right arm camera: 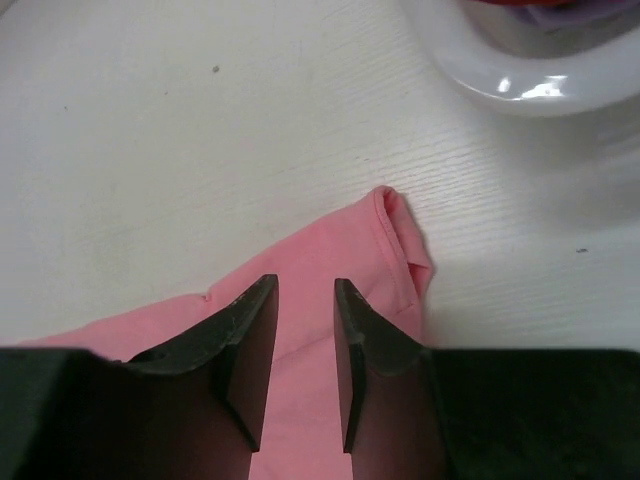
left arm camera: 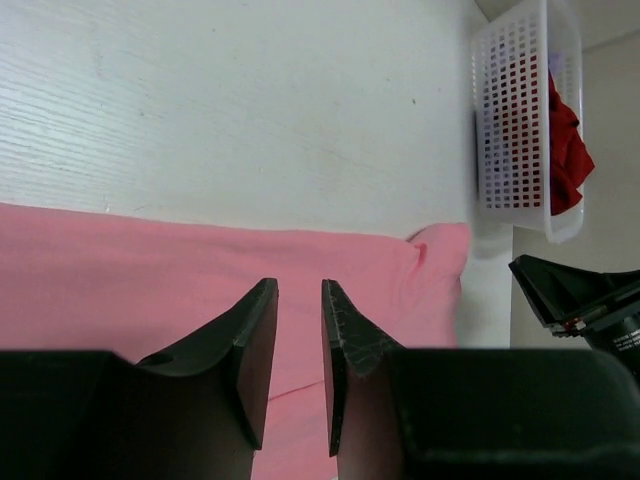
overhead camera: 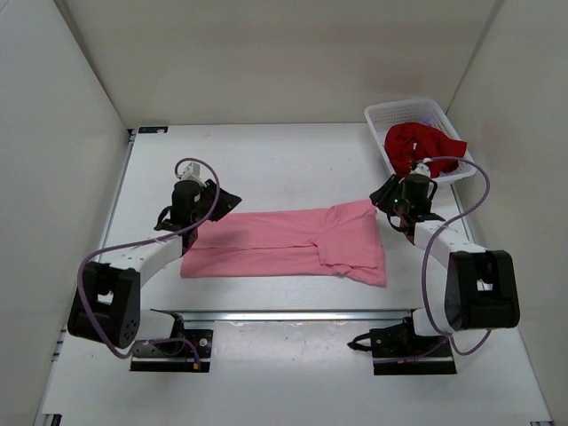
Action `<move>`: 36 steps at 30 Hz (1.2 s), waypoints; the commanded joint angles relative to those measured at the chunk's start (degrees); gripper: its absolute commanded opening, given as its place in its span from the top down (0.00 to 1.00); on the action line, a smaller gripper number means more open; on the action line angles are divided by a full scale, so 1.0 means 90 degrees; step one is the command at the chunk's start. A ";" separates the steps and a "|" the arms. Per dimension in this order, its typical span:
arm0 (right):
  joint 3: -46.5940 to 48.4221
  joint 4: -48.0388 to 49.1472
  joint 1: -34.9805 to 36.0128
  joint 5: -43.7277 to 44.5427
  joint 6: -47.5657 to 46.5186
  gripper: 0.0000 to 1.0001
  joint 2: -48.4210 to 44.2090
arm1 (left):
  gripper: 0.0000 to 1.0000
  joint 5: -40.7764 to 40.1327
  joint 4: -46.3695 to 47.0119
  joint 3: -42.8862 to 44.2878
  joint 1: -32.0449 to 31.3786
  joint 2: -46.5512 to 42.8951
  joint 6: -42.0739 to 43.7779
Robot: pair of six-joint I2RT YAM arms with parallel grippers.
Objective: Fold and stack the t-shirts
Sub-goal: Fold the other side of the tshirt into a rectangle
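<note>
1. Flat on the table (overhead camera: 266,160): pink shirt (overhead camera: 284,241), long axis left to right, spanning between both arms.
2. The left jaws stand narrowly apart with nothing pinched, over the shirt's far left corner.
3. The right jaws are likewise narrow and empty; the far right corner lies just ahead of them.
4. The red shirt (overhead camera: 417,146) is in the basket (overhead camera: 404,111), nearer the right arm.

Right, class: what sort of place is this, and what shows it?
Probably a lab robot test cell: a left arm and right arm bolted to a white table, plain white walls around it.

Pink tee (overhead camera: 284,241) flat, ctr; red tee (overhead camera: 417,146) in basket (overhead camera: 376,120)
</note>
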 commanded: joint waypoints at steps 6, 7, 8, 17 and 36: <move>0.0849 -0.0051 -0.0246 0.0273 -0.0521 0.70 0.1297 | 0.66 0.0386 0.0094 0.0386 0.0137 0.1255 -0.0008; 0.0946 -0.0079 -0.0257 0.0293 -0.0560 0.71 0.1463 | 0.67 0.0521 0.0142 0.0377 0.0196 0.1363 -0.0104; 0.1092 -0.0118 -0.0276 0.0302 -0.0599 0.71 0.1648 | 0.67 0.0552 0.0210 0.0376 0.0235 0.1500 -0.0183; 0.1201 0.0252 -0.0179 -0.0264 -0.0493 0.70 0.2118 | 0.67 0.0825 0.0553 0.0064 0.0860 0.1940 -0.0456; 0.0653 0.0898 -0.0296 -0.0663 -0.0034 0.66 0.2011 | 0.69 0.1226 0.0924 -0.0249 0.1212 0.2233 -0.0799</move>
